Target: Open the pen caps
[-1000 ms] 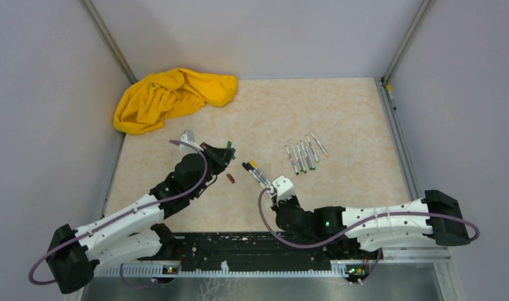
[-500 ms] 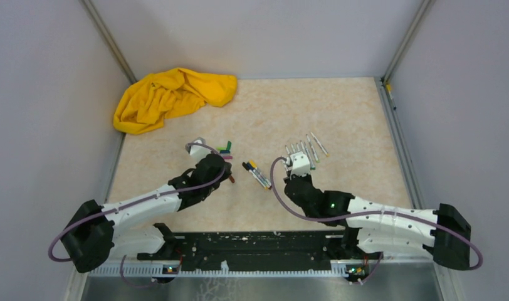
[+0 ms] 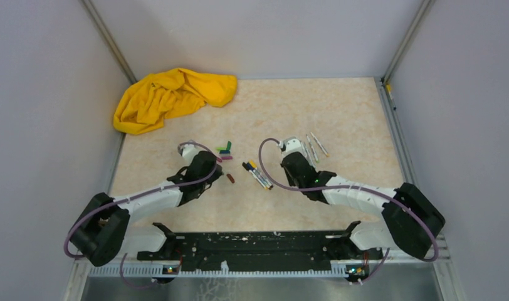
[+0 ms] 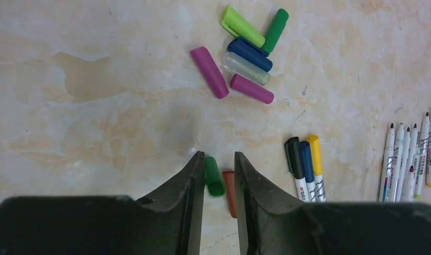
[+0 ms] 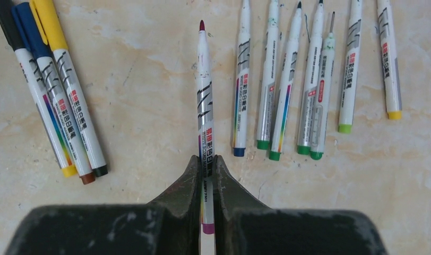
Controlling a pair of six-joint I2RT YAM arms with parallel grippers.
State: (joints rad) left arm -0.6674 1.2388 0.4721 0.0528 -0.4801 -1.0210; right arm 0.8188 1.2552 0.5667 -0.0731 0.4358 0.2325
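Observation:
In the left wrist view my left gripper (image 4: 220,155) stands slightly open. A green pen cap (image 4: 214,176) sits loose in the gap, close to the left finger, blurred. An orange-red cap (image 4: 230,194) lies on the table under it. Several more pen caps (image 4: 245,53) lie in a heap farther off. My right gripper (image 5: 205,158) is shut on an uncapped pen (image 5: 205,95) with a dark red tip pointing away. Three capped pens (image 5: 49,90) lie to its left. Several uncapped pens (image 5: 287,79) lie in a row to its right.
A crumpled yellow cloth (image 3: 170,94) lies in the far left corner. Grey walls close in the beige table (image 3: 340,106) on three sides. From above, the cap heap (image 3: 225,149) and the capped pens (image 3: 257,175) lie between the two arms.
The left jaws have parted and the green cap is no longer pinched. The left gripper drew back from the cap heap. The right gripper carried its pen rightward and away, toward the uncapped row.

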